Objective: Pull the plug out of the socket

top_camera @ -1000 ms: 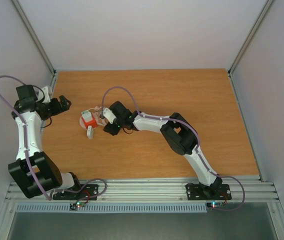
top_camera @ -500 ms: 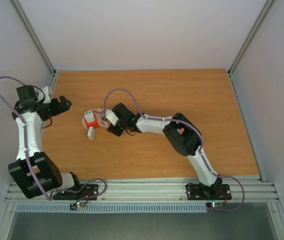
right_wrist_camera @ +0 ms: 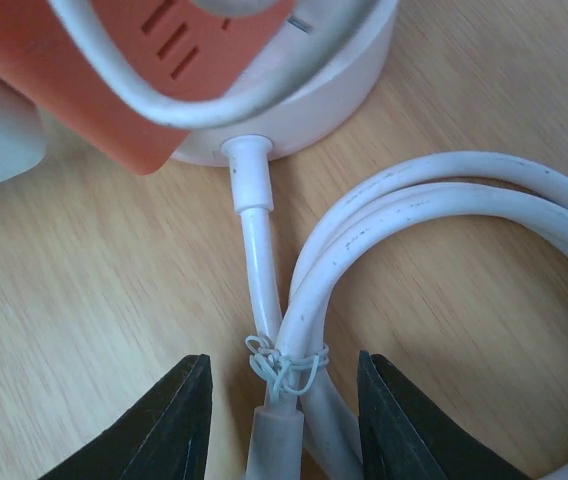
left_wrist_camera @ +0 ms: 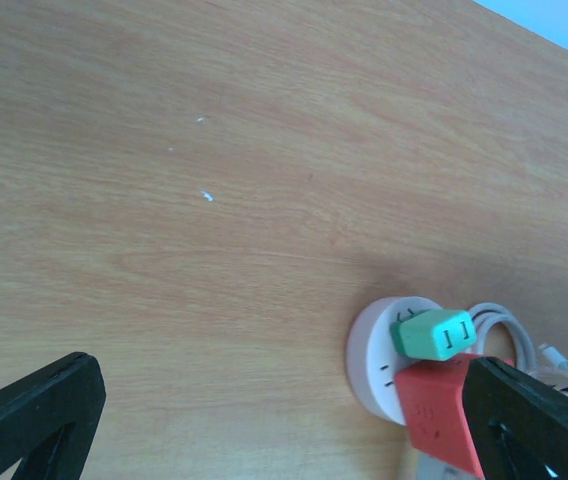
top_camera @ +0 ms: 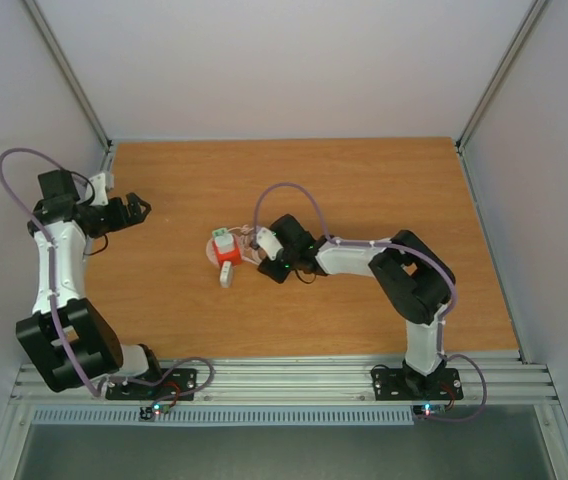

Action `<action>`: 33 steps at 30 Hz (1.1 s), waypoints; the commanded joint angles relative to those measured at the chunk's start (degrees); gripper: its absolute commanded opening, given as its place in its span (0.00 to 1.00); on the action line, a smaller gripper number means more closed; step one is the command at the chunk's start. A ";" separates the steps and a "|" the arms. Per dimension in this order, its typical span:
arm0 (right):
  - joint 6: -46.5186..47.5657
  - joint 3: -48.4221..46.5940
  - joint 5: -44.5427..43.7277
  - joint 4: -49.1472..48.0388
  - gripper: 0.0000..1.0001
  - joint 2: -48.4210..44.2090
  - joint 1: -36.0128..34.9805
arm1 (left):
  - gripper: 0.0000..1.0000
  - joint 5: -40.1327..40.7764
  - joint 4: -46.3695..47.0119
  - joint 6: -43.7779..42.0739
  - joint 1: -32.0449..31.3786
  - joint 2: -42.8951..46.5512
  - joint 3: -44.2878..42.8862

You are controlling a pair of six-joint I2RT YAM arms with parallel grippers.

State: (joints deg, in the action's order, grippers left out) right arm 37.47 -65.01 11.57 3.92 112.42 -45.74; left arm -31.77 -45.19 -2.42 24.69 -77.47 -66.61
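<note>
Socket (top_camera: 212,250) lies face up on the wooden table (top_camera: 364,190), a little toward 9 o'clock of the table's middle in my overhead view: a round, flat, pale disc. A green plug (left_wrist_camera: 434,334) stands seated in its top on the 12 o'clock side. A red cube (top_camera: 229,254) sits on it toward 5 o'clock, overhanging the rim. A white block (top_camera: 226,276) lies just past the cube at 6 o'clock and touches it in my right wrist view.

My right claw (right_wrist_camera: 284,358) is at 3 o'clock of the socket, low over the table and pointed at it. Through its camera I see the socket's white cable (right_wrist_camera: 256,250) leave the rim by a short collar and run back between the two black fingers (right_wrist_camera: 179,420). There it meets its own coiled loops, bound by a thin wire tie (right_wrist_camera: 286,362). The jaws are drawn in close round this bundle. One finger looks to be against the outer loop while a strip of bare wood shows beside the other, so I cannot tell whether the cable is truly pinched or only straddled.

My left claw (top_camera: 134,208) hangs well apart, out at 9 to 10 o'clock of the socket near the table's edge, jaws spread wide over bare wood. Its camera shows the socket, green plug and red cube at about 4 o'clock of the frame, with the cable's loops just beyond them.
</note>
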 commanded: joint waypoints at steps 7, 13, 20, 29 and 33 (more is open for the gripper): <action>-6.20 15.08 -2.02 0.61 0.29 -9.96 8.71 | 0.99 -2.40 1.73 -7.59 -10.16 -2.84 3.69; -8.46 21.48 -0.66 1.14 0.30 -16.00 9.54 | 0.87 -6.81 6.09 -6.70 -14.99 -6.79 8.19; -10.27 26.35 5.71 1.80 0.36 -21.89 9.47 | 0.81 -9.89 14.17 -2.73 -22.58 -11.71 12.24; -8.73 26.43 9.03 6.31 0.56 -25.89 11.76 | 0.72 -11.50 21.01 0.27 -30.60 -20.80 12.26; -6.22 27.55 10.49 7.84 0.71 -29.22 13.81 | 0.69 -12.20 23.53 1.58 -32.06 -23.33 11.65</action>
State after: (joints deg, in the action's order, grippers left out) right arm 28.93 -38.72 19.22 8.69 86.94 -33.69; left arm -41.85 -27.38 -2.63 -6.33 -98.78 -54.19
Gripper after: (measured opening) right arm 0.655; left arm 0.701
